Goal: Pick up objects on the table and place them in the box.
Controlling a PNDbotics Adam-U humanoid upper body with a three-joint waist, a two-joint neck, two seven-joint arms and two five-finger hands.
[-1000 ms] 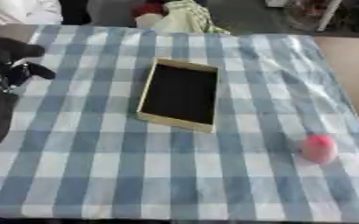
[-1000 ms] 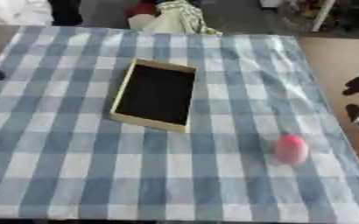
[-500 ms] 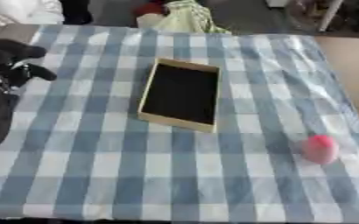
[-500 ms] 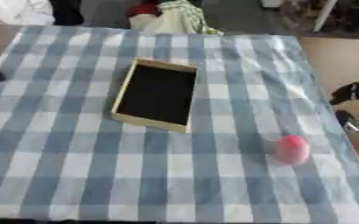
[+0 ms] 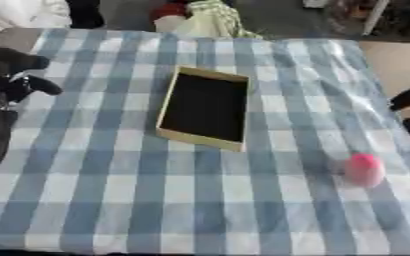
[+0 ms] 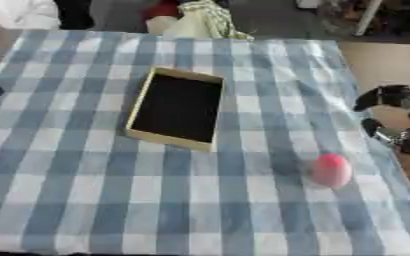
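Note:
A shallow tan box with a dark inside lies open in the middle of the blue-and-white checked tablecloth. A small pink rounded object sits on the cloth to the right of the box, near the cloth's right edge. My right hand comes in over that edge, above and right of the pink object and apart from it, open with thumb and fingers spread. At the left edge my left hand rests open and holds nothing, well away from the box.
Beyond the table's far edge lie a green-and-white bundle and something red. Bare table top shows to the right of the cloth. Only cloth lies along the near side.
My right hand has come further in from the right edge, toward the pink object. The left hand, the box and the pink object have stayed put.

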